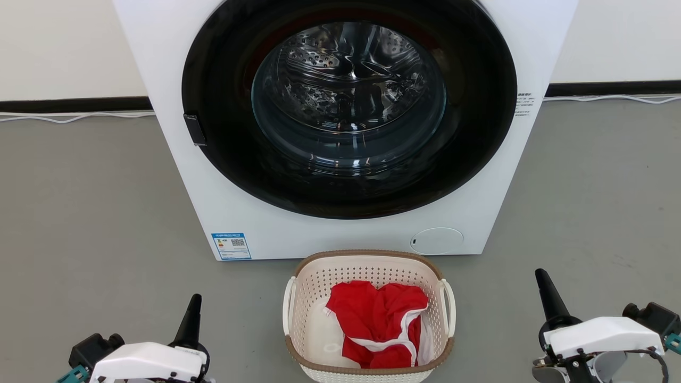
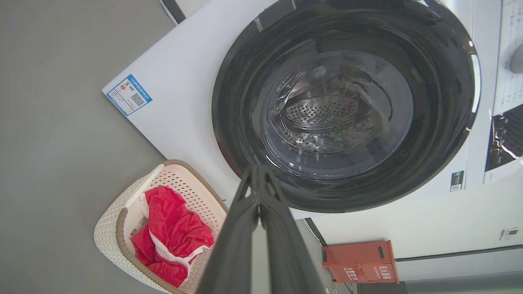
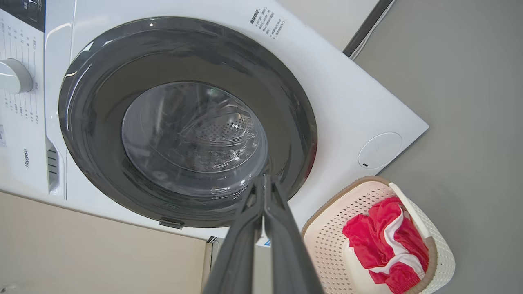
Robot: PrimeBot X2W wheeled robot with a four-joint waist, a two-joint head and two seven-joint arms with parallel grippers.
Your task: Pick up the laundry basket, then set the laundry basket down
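The laundry basket (image 1: 319, 279), cream-white and perforated with a brown rim band, stands on the grey floor right in front of the washing machine. A red and white garment (image 1: 378, 319) lies inside it. My left gripper (image 1: 194, 306) is shut and empty, low on the basket's left and well apart from its white loop handle (image 1: 288, 306). My right gripper (image 1: 544, 282) is also shut and empty, off to the basket's right. The left wrist view shows my left gripper (image 2: 258, 173) with the basket (image 2: 107, 239) beside it. In the right wrist view the basket (image 3: 333, 245) is near my right gripper (image 3: 264, 183).
A white front-loading washing machine (image 1: 223, 213) with its round dark door (image 1: 348, 106) closed stands just behind the basket. White cables (image 1: 74, 117) run along the wall base. An orange-red box (image 2: 359, 261) stands beside the machine. Grey floor (image 1: 80, 213) stretches to both sides.
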